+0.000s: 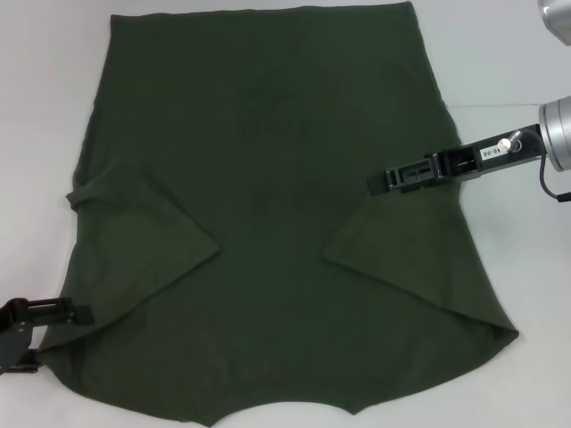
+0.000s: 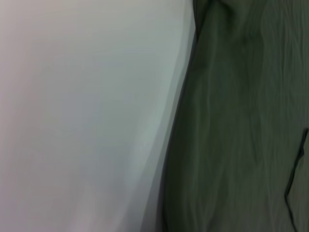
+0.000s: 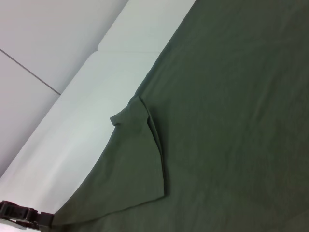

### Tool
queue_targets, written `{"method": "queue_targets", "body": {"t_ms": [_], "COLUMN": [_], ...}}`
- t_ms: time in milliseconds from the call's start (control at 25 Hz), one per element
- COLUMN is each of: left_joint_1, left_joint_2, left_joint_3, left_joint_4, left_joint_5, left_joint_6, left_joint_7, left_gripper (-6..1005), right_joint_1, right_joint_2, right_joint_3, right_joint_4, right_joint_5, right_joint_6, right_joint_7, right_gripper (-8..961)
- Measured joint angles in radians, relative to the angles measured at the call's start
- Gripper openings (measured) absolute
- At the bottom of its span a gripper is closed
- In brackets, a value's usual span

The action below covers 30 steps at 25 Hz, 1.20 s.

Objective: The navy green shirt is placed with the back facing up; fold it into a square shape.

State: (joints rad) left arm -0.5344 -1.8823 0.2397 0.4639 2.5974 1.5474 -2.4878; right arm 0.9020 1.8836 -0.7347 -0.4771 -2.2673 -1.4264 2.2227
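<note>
The navy green shirt (image 1: 268, 196) looks soft, limp, light; grip its side edges. Left gripper (image 1: 40, 325): open here; right gripper (image 1: 393, 178): jaw state probably unreadable here

The navy green shirt (image 1: 268, 178) lay within the head view's top and bottom edges, showing hem and collar. The left gripper (image 1: 36, 325) was cut off at the frame's corner, its fingers open. The left wrist view stayed blurred throughout
</note>
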Motion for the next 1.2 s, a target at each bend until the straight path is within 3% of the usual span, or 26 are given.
{"method": "queue_targets", "body": {"t_ms": [880,1200], "left_joint_1": [0.000,0.004], "left_joint_2": [-0.004,-0.005], "left_joint_3": [0.001,0.001], "left_joint_4": [-0.002,-0.002], "left_joint_5": [0.009,0.009], "left_joint_6": [-0.036,-0.038], "left_joint_7": [-0.020,-0.022], "left_gripper": [765,476], "right_joint_1": [-0.001,-0.003], "right_joint_2": [0.006,0.008], "right_joint_3": [0.000,0.000], "right_joint_4": [0.002,0.002], "right_joint_5": [0.002,0.003], "right_joint_6": [0.003,0.003], "right_joint_7": [-0.003,-0.004], "right_gripper": [888,888]}}
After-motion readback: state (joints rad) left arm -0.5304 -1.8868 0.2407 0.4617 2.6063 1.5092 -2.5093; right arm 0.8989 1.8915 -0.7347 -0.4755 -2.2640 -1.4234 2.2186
